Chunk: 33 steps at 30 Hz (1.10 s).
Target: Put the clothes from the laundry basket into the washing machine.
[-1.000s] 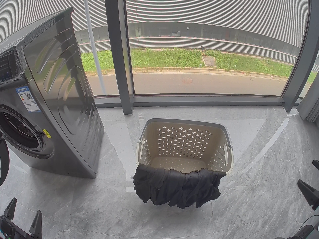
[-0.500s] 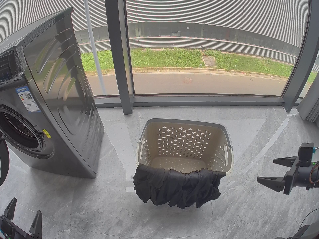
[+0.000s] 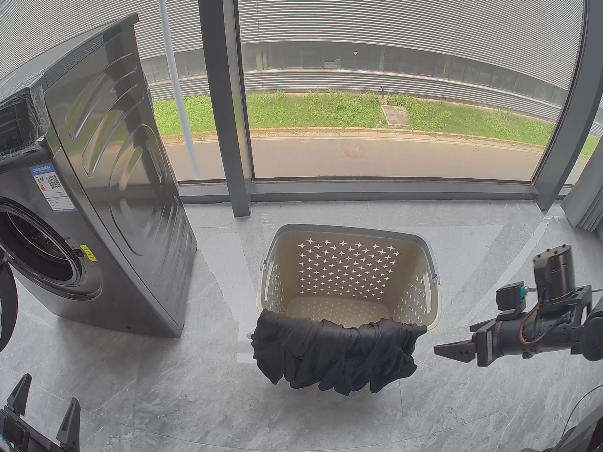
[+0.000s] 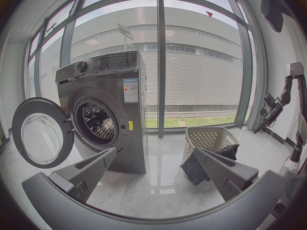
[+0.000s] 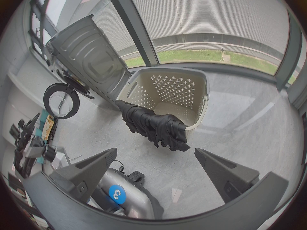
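A beige laundry basket (image 3: 348, 228) stands on the floor before the window. One black garment (image 3: 336, 354) hangs over its near rim, mostly outside it. The grey washing machine (image 3: 107, 177) is to the left with its round door (image 4: 41, 133) swung open and the drum (image 4: 96, 123) bare. My right gripper (image 3: 457, 340) is open, hovering right of the basket at about rim height with its fingers pointing at the garment (image 5: 150, 125). My left gripper (image 3: 47, 393) is open low at the near left, far from the basket (image 4: 208, 136) and facing the machine.
Large window panes and a dark vertical frame post (image 3: 223, 95) close off the far side. Grey marble floor (image 3: 188, 384) lies open between the machine and the basket. A curtain (image 3: 587, 202) hangs at the far right.
My right arm has come in from the right edge and moved left toward the basket. The left gripper, basket and garment have not moved.
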### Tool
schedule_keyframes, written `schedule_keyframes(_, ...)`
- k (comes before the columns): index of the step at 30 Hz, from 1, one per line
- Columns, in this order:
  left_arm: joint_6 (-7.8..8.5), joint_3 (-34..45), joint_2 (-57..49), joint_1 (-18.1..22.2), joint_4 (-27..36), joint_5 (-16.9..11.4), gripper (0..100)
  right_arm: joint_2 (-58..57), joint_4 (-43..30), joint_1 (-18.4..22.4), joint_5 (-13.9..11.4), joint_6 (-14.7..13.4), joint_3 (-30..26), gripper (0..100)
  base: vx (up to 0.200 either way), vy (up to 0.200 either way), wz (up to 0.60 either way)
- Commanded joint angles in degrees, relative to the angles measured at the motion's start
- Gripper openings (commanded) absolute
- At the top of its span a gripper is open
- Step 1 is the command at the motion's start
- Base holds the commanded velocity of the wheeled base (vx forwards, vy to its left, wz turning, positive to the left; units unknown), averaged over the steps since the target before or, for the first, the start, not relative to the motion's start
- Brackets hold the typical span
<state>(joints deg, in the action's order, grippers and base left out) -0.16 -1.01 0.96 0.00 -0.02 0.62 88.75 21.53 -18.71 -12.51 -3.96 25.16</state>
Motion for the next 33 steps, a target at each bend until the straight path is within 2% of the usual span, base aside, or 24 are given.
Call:
schedule_keyframes(1, 0.07, 1.01, -0.96, -0.09, 0.02, -0.01, 100, 11.98, 3.7, -1.15, 0.99, -4.39, 1.91, 100, 0.0, 0.0, 0.0)
schedule_keyframes(5, 0.07, 1.01, -0.96, -0.09, 0.02, 0.08, 100, 15.84, 3.87, -1.06, 3.37, -6.85, 3.23, 100, 0.0, 0.0, 0.0)
schedule_keyframes(6, 0.07, 1.01, -0.96, -0.09, 0.02, 0.08, 100, 17.69, 3.96, -1.33, 4.6, -9.13, 3.75, 100, 0.0, 0.0, 0.0)
schedule_keyframes(10, 0.07, 1.01, -0.96, -0.09, 0.02, -0.01, 100, 20.06, 5.19, -2.21, 4.86, -11.86, 4.46, 100, 0.0, 0.0, 0.0)
schedule_keyframes(14, 0.07, 1.01, -0.96, -0.09, 0.02, 0.08, 100, 21.99, 6.86, -2.29, 4.77, -13.0, 4.99, 100, 0.0, 0.0, 0.0)
schedule_keyframes(19, 0.07, 1.01, -0.96, -0.09, 0.02, -0.01, 100, 26.65, 12.22, -2.29, 4.77, -14.5, 5.34, 100, 0.0, 0.0, 0.0)
schedule_keyframes(23, -0.02, 1.01, -0.96, -0.09, 0.02, -0.01, 100, 29.03, 14.68, -2.91, 4.69, -14.5, 5.25, 100, 0.0, 0.0, 0.0)
schedule_keyframes(27, -0.02, 1.01, -0.96, -0.09, 0.02, -0.01, 100, 29.2, 14.95, -4.58, 4.69, -14.67, 5.51, 100, 0.0, 0.0, 0.0)
schedule_keyframes(33, -0.11, 1.01, -0.96, -0.09, 0.02, -0.01, 100, 31.93, 15.03, -4.75, 4.95, -14.76, 8.32, 100, 0.0, 0.0, 0.0)
